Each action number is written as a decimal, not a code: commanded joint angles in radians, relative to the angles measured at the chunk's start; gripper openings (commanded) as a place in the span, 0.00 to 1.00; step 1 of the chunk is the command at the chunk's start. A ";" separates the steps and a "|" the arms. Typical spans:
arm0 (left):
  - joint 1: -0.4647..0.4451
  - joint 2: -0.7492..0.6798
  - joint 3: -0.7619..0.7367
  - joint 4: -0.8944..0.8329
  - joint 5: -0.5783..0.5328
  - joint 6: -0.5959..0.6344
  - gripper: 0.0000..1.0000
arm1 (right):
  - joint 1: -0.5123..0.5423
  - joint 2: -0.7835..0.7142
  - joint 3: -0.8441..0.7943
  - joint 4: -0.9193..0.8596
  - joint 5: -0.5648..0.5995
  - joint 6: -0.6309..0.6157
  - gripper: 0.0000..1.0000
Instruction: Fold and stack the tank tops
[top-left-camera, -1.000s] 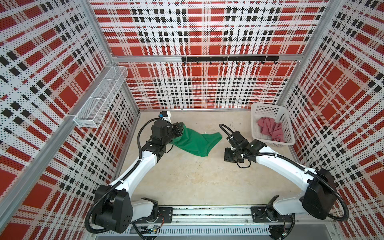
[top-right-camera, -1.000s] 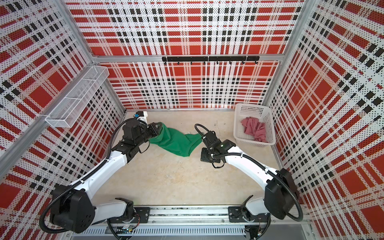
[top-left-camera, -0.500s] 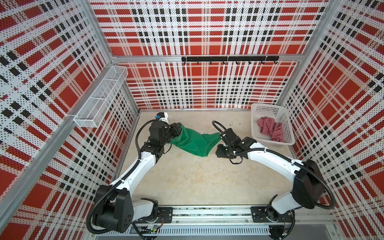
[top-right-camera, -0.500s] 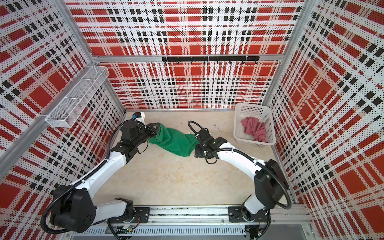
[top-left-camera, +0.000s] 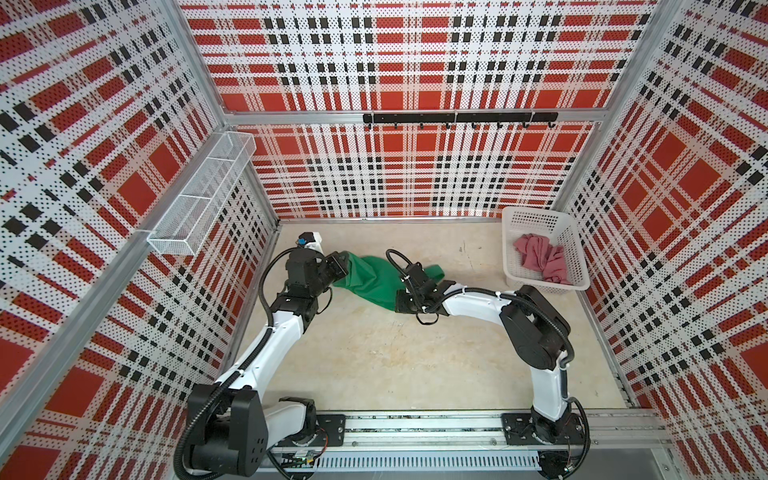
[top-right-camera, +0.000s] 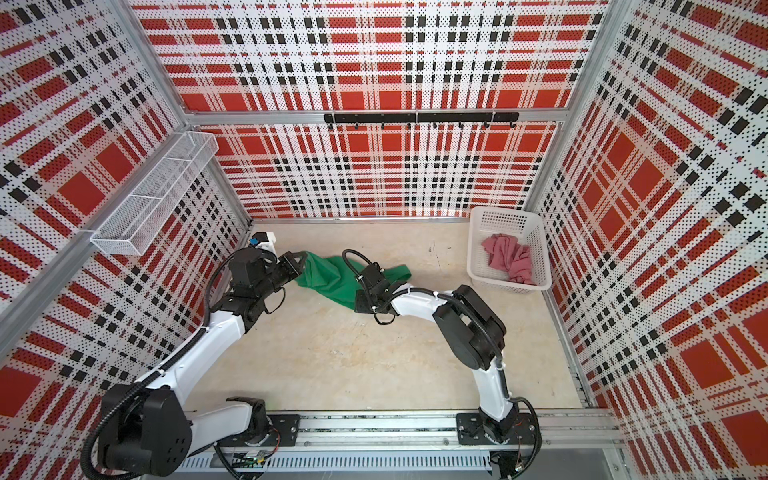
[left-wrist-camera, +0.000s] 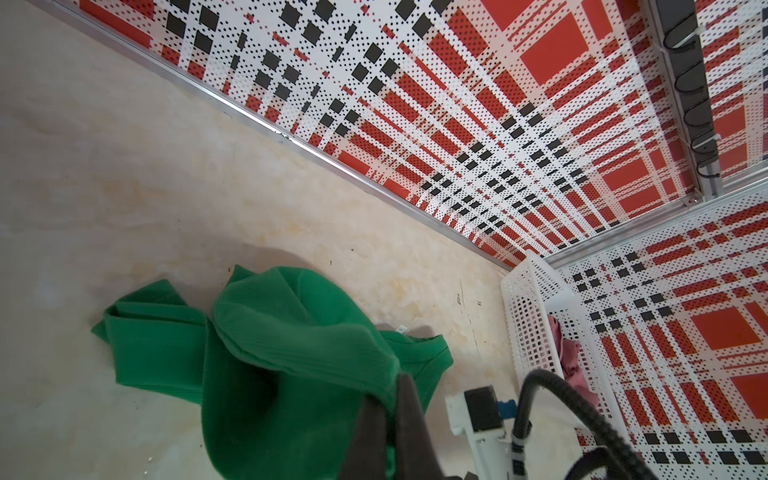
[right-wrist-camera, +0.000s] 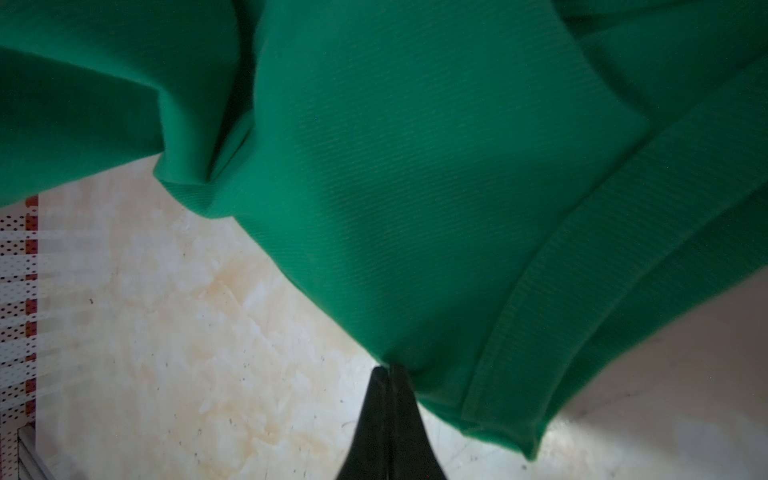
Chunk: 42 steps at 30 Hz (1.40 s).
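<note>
The green tank top (top-left-camera: 368, 278) (top-right-camera: 328, 280) lies partly on the beige floor, its left end lifted by my left gripper. My left gripper (top-left-camera: 344, 266) (top-right-camera: 300, 264) is shut on its left end; in the left wrist view the cloth (left-wrist-camera: 291, 353) drapes over the dark fingers (left-wrist-camera: 409, 415). My right gripper (top-left-camera: 397, 305) (top-right-camera: 358, 305) is shut on its lower right edge; in the right wrist view the fabric (right-wrist-camera: 415, 166) pulls to a point at the closed fingertips (right-wrist-camera: 380, 399). The pink tank top (top-left-camera: 540, 257) (top-right-camera: 509, 257) lies crumpled in the basket.
The white perforated basket (top-left-camera: 536, 214) (top-right-camera: 505, 212) (left-wrist-camera: 536, 316) stands at the back right corner. A wire shelf (top-left-camera: 203, 199) hangs on the left wall and a black hook rail (top-left-camera: 457, 118) on the back wall. Plaid walls close three sides.
My right gripper has swung left from the floor's middle to the green tank top, opened, and closed on its edge. The left gripper has kept its hold and shifted slightly left.
</note>
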 joint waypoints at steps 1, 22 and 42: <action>0.005 -0.029 -0.024 -0.010 0.023 0.007 0.00 | -0.010 0.033 0.020 -0.031 0.032 0.030 0.00; -0.226 -0.290 -0.214 0.176 0.259 -0.412 0.00 | -0.374 -0.020 0.100 -0.335 0.255 -0.358 0.01; 0.014 0.030 -0.026 0.434 0.396 -0.373 0.00 | 0.063 -0.356 -0.219 -0.252 -0.006 0.060 0.29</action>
